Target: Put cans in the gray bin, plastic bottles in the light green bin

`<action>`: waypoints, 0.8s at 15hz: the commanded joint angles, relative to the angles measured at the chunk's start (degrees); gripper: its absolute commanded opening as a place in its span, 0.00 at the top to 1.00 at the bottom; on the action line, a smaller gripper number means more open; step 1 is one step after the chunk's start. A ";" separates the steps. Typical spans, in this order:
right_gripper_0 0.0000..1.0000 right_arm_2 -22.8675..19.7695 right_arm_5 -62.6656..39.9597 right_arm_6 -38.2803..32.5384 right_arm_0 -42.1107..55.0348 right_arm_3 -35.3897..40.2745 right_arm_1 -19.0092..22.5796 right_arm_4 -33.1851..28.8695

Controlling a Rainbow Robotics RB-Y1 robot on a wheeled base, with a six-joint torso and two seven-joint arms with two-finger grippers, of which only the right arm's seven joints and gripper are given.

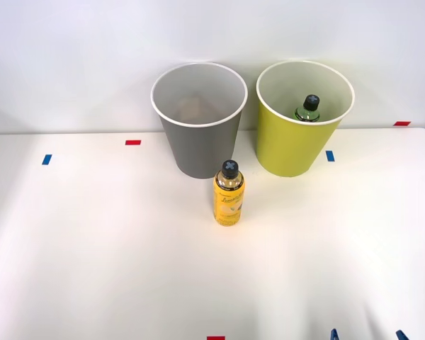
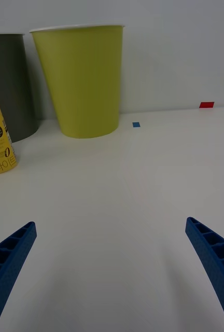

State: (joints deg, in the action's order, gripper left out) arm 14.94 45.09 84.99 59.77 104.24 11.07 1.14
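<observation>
1. Blue ribbed fingers (image 2: 11,254) of the right gripper (image 2: 112,270) are spread wide apart, with nothing but bare white table (image 2: 122,207) between them; in the front view their tips (image 1: 334,333) just peek in at the near edge, toward the right.
2. On the table stands a yellow-orange plastic bottle (image 1: 229,195), upright, with a black cap bearing a grey cross and a yellow label. It sits just in front of the gray bin (image 1: 199,120), near it but apart, and well ahead of the gripper and to its left.
3. The gray bin stands upright at the far side of the table, white-rimmed and pale inside. Whether anything lies at its bottom cannot be told.
4. Just beside it, to the right, stands the light green bin (image 1: 297,120), upright, the two not touching.
5. Inside the light green bin a green plastic bottle (image 1: 308,110) shows its black cap and shoulders above the near rim.
6. Small tape marks lie on the table: a blue one (image 1: 330,156) just right of the light green bin, a red one (image 1: 133,142) left of the gray bin, and another blue one (image 1: 47,159) farther left.
</observation>
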 commanded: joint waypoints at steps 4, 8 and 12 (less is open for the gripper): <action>0.00 0.18 0.00 0.26 -1.05 -1.14 -0.53 -0.18; 0.00 1.32 1.23 1.58 -4.66 -0.97 1.67 0.26; 0.00 4.57 1.23 2.64 -7.73 -0.97 7.47 0.26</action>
State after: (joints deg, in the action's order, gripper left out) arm 18.70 46.31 87.21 52.85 103.30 17.25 1.39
